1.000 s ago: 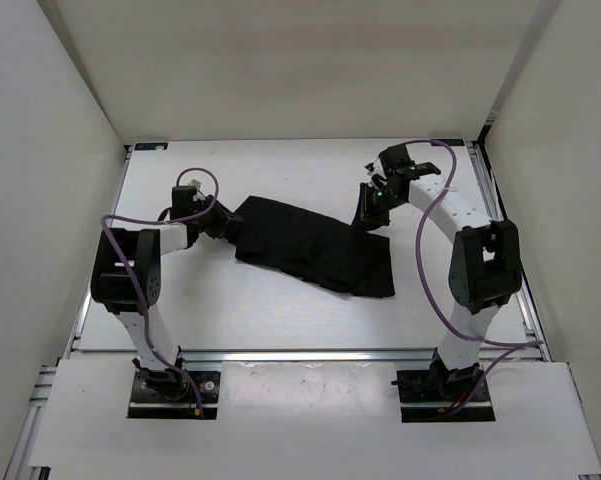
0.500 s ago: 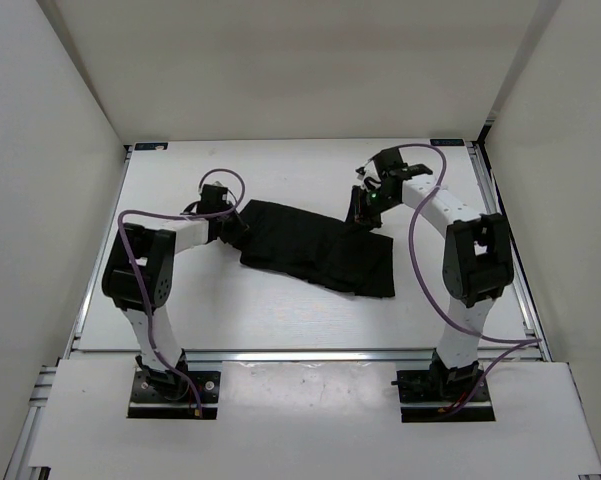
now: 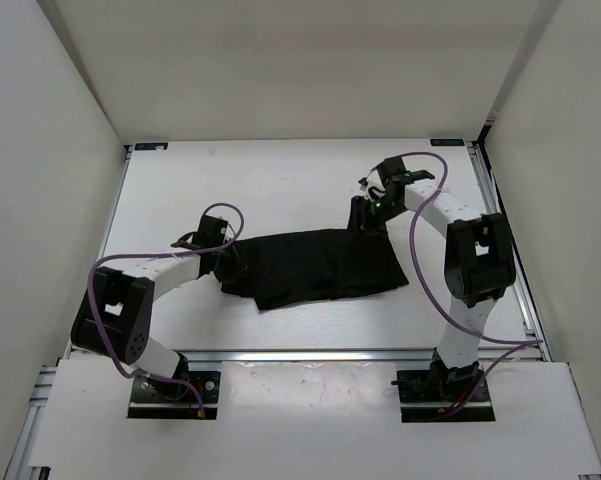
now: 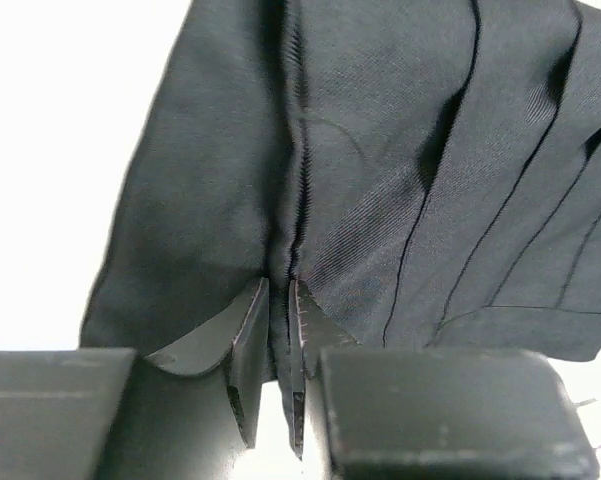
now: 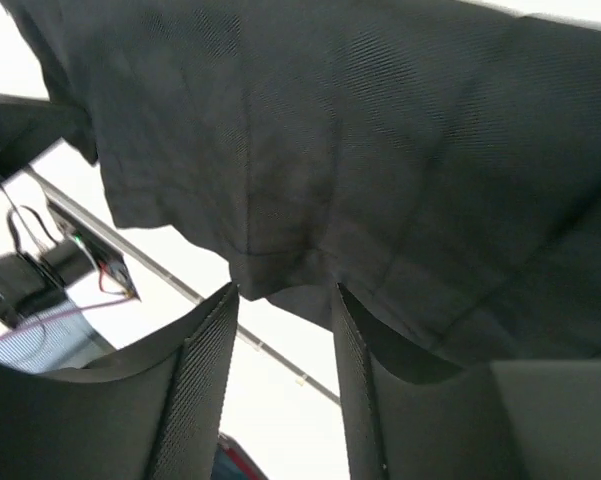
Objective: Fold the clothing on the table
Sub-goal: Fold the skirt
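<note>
Left gripper [image 4: 278,300]: jaws pressed nearly together, pinching a raised ridge of black cloth at the skirt's left end. Right gripper [image 5: 285,295]: jaws spread, the skirt's edge drooping across the gap and gripped by neither finger.

The clothing [image 3: 320,265] lies in a rumpled band across the middle of the table [image 3: 280,180], strung between the two grippers.

To fold it cleanly, the right jaws likely need to close on that loose edge before anything is pulled, so both ends travel together. The left pinch should stay firm and low enough that the pleats do not bunch.

Purple cables [image 3: 411,235] loop from each arm above the cloth and could drag across it. The aluminium rail [image 3: 300,354] at the near edge and the white walls [image 3: 40,150] hem in the swing.
</note>
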Robot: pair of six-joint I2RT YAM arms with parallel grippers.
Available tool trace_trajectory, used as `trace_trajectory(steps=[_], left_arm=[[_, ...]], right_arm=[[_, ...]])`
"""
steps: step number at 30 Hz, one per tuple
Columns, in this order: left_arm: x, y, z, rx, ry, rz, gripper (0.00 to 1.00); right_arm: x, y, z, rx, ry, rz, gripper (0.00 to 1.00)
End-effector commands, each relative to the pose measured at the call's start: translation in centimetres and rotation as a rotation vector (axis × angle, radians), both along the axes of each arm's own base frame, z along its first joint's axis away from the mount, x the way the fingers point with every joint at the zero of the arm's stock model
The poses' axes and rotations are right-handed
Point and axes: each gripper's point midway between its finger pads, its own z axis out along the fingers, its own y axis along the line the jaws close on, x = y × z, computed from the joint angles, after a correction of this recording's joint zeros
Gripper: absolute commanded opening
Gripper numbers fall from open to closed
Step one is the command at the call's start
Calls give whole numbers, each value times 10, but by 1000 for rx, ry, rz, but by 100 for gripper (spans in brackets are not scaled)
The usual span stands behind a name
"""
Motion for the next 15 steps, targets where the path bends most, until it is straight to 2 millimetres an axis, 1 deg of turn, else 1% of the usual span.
trace_trajectory(steps=[1, 3, 4, 5, 7, 8, 9, 10, 11, 12, 13, 14, 15], left_arm=[[7, 8, 26, -46, -29, 25, 26], [13, 10, 38, -66, -44, 33, 26], [15, 11, 45, -71, -57, 35, 26], [20, 14, 51, -80, -69, 42, 26], [22, 17, 57, -98, -75, 45, 27], [18, 17, 55, -98, -64, 43, 27], [18, 18, 57, -103, -72, 43, 26], [18, 17, 57, -115, -69, 43, 26], [15, 16, 53, -117, -59, 43, 26], [11, 13, 53, -126, -55, 36, 26], [9, 13, 51, -129, -50, 33, 27], [7, 11, 51, -138, -46, 29, 26], [6, 13, 49, -137, -46, 34, 27]], right_arm=[[-25, 18, 15, -1, -38, 128, 49], [-40, 35, 10, -10, -23, 188, 51], [-42, 36, 8, -15, -13, 192, 52], [-46, 41, 4, -28, -13, 209, 51], [-51, 53, -4, -49, -13, 245, 47], [-51, 54, -8, -60, -18, 245, 45], [-54, 60, -16, -66, -12, 258, 39], [-55, 62, -22, -75, -2, 255, 29], [-59, 63, -26, -66, 23, 252, 24], [-64, 63, -35, -72, 57, 249, 10], [-72, 60, -42, -82, 89, 244, 3], [-74, 60, -46, -84, 95, 244, 0], [-81, 57, -53, -90, 115, 239, 0]])
